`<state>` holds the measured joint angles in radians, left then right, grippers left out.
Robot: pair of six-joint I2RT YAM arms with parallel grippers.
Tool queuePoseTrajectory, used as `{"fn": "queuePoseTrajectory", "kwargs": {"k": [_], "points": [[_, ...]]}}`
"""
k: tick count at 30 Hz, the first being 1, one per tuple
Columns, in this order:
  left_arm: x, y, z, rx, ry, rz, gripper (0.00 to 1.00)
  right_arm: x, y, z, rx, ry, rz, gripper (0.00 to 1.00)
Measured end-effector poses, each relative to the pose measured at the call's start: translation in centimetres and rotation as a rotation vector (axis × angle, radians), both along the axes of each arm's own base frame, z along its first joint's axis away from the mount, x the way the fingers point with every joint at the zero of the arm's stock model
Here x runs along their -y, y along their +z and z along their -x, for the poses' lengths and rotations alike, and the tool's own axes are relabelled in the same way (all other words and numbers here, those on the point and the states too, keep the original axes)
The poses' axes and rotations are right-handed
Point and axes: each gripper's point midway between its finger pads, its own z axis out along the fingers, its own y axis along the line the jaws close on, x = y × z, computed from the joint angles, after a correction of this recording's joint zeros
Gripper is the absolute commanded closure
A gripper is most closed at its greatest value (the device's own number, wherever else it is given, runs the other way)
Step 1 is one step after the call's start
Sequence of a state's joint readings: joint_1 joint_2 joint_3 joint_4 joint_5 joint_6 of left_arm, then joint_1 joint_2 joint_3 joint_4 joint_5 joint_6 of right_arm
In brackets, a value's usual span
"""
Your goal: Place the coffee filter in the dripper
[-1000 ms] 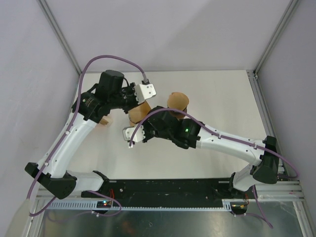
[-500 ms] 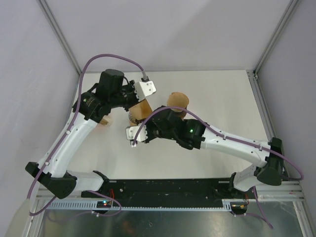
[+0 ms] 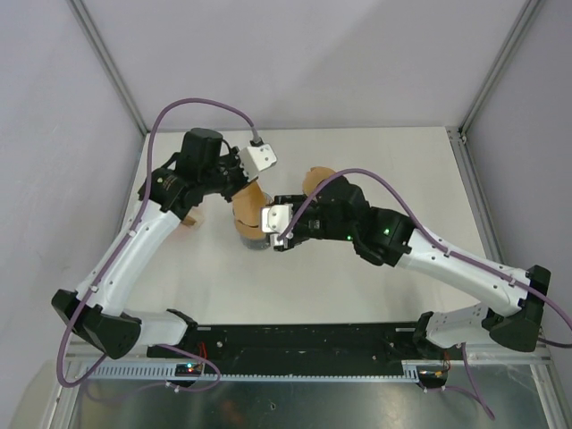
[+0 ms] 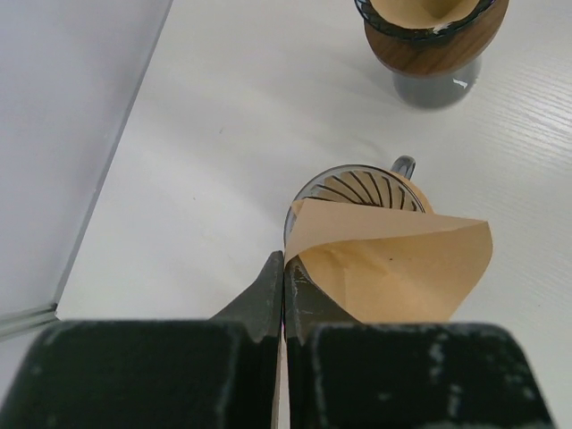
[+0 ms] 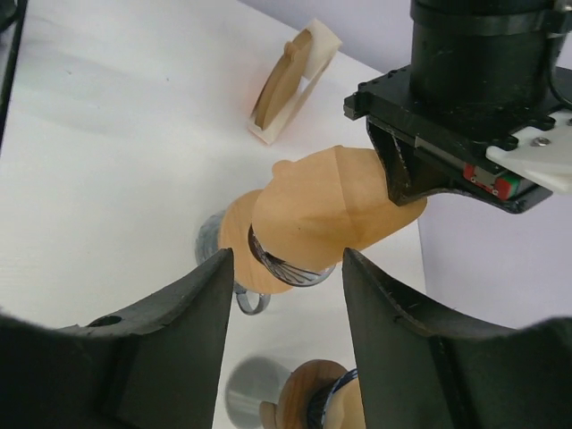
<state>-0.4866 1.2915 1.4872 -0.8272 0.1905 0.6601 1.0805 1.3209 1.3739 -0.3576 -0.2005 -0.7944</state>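
Note:
My left gripper [image 4: 284,261] is shut on the edge of a brown paper coffee filter [image 4: 393,268]. The filter hangs tilted over the glass dripper [image 4: 357,189], whose ribbed cone shows beneath it. In the right wrist view the filter [image 5: 331,210] rests partly across the dripper's rim [image 5: 295,271], with the left gripper [image 5: 402,174] pinching its far right edge. My right gripper [image 5: 288,279] is open, its fingers either side of the dripper and nothing between them. From above, the filter [image 3: 253,200] sits over the dripper [image 3: 248,237], with the right gripper [image 3: 270,229] just beside it.
A second dripper [image 4: 435,40] with a wooden collar and a filter inside stands further back, also visible from above [image 3: 315,179]. A white holder with several spare filters [image 5: 295,80] stands on the table to the left. The table's left edge [image 4: 107,170] runs nearby.
My right gripper has opened from shut and risen a little and turned, staying by the dripper. The left gripper still grips the filter, shifted slightly over the dripper.

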Motion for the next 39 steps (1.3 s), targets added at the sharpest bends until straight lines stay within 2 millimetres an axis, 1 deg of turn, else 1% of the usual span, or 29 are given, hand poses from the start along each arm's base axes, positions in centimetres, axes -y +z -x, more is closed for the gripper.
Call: {"fn": "queuePoseTrajectory", "kwargs": {"k": [5, 10, 14, 17, 19, 22, 28, 32, 33, 36, 39], "points": [[-0.3, -1.2, -0.5, -0.045, 0.011, 0.023, 1.0, 0.6, 0.1, -0.3, -0.062, -0.002, -0.042, 0.43], [-1.2, -2.8, -2.0, -0.128, 0.063, 0.075, 1.0, 1.1, -0.1, -1.4, -0.125, -0.045, -0.074, 0.38], [-1.8, -4.0, -2.9, -0.186, 0.11, 0.103, 1.0, 1.5, 0.8, -2.9, -0.187, -0.123, -0.147, 0.36], [-1.7, -4.6, -3.0, -0.221, 0.128, 0.127, 1.0, 1.7, 1.4, -4.6, -0.255, -0.211, -0.221, 0.33], [-1.7, -5.0, -2.8, -0.242, 0.137, 0.142, 1.0, 1.7, 1.3, -5.7, -0.306, -0.273, -0.264, 0.31], [-1.8, -5.7, -2.5, -0.283, 0.151, 0.164, 1.0, 1.4, 0.7, -7.0, -0.386, -0.359, -0.316, 0.29], [-2.2, -6.5, -2.6, -0.329, 0.175, 0.179, 1.0, 0.7, -0.9, -8.6, -0.498, -0.474, -0.369, 0.28], [-2.2, -8.0, -2.7, -0.378, 0.185, 0.169, 0.99, 0.2, -2.4, -9.6, -0.558, -0.54, -0.39, 0.28], [-2.2, -8.4, -2.7, -0.392, 0.187, 0.165, 0.98, 0.1, -2.8, -9.8, -0.573, -0.554, -0.393, 0.28], [-2.2, -9.6, -2.9, -0.425, 0.195, 0.151, 0.86, -0.2, -3.9, -10.3, -0.607, -0.591, -0.393, 0.28], [-2.3, -10.5, -3.0, -0.449, 0.203, 0.138, 0.67, -0.4, -4.8, -10.7, -0.629, -0.616, -0.392, 0.28]]}}
